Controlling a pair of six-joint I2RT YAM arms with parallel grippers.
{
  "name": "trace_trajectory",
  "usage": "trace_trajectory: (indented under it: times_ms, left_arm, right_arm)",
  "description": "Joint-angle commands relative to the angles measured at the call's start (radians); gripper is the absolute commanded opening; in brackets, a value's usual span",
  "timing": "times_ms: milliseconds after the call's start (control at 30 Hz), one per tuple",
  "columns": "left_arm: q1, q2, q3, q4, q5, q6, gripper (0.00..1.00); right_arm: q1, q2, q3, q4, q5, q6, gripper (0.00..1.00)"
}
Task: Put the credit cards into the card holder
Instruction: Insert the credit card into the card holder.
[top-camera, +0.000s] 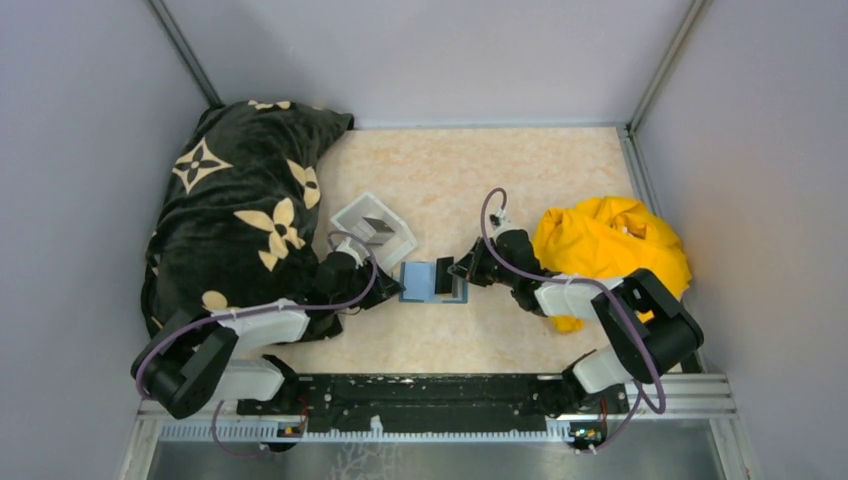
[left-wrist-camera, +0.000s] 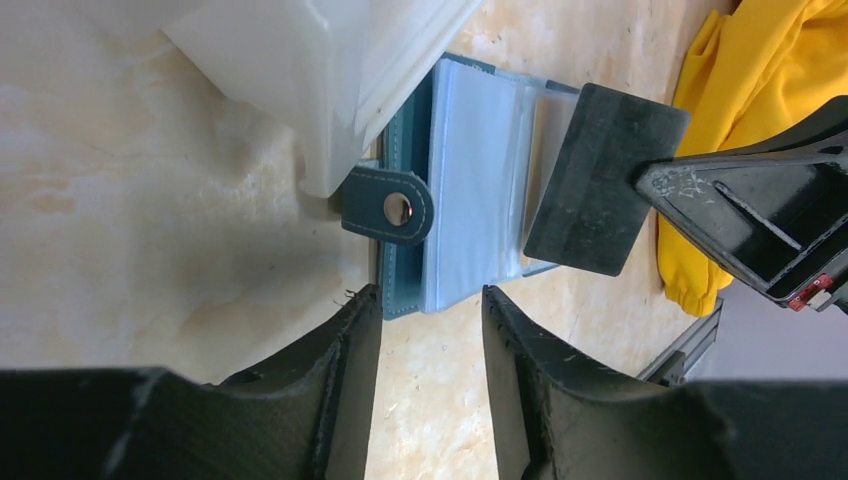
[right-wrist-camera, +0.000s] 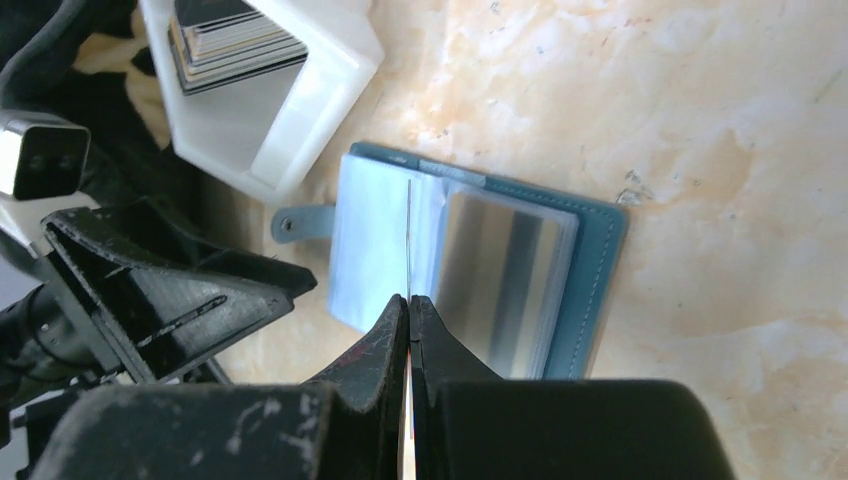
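Observation:
The teal card holder (top-camera: 420, 283) lies open on the table, its clear sleeves up, and also shows in the left wrist view (left-wrist-camera: 470, 200) and the right wrist view (right-wrist-camera: 595, 270). My right gripper (top-camera: 462, 271) is shut on a dark grey credit card (top-camera: 444, 275), held upright on edge over the open sleeves. That card is edge-on in the right wrist view (right-wrist-camera: 409, 235) and broadside in the left wrist view (left-wrist-camera: 605, 180). My left gripper (left-wrist-camera: 430, 320) is open and empty at the holder's left edge, near its snap tab (left-wrist-camera: 392, 208). More cards (right-wrist-camera: 230, 40) stand in the tray.
A clear-white plastic tray (top-camera: 398, 240) sits just behind and left of the holder, not quite touching its corner. A black patterned cloth (top-camera: 240, 200) covers the left side. A yellow cloth (top-camera: 610, 245) lies at the right, beside my right arm.

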Motion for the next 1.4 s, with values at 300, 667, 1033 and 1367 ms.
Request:
trace_trajectory:
  times_ms: [300,667,1033,1367]
  left_arm:
    - [0.007,0.075,0.056,-0.002,-0.041,0.036,0.38]
    - [0.007,0.127,0.07,0.014,-0.04,0.049,0.33]
    - [0.007,0.159,0.067,0.035,-0.028,0.049,0.31]
    - [0.003,0.176,0.016,0.073,0.006,0.02,0.29]
  right_arm:
    - [0.007,0.112,0.09,0.033,0.037,0.047,0.0]
    - [0.007,0.108,0.081,0.043,-0.002,0.098,0.0]
    - [0.007,0.095,0.079,0.015,-0.024,0.131,0.0]
    - [0.008,0.1,0.05,-0.004,0.006,0.148,0.0]
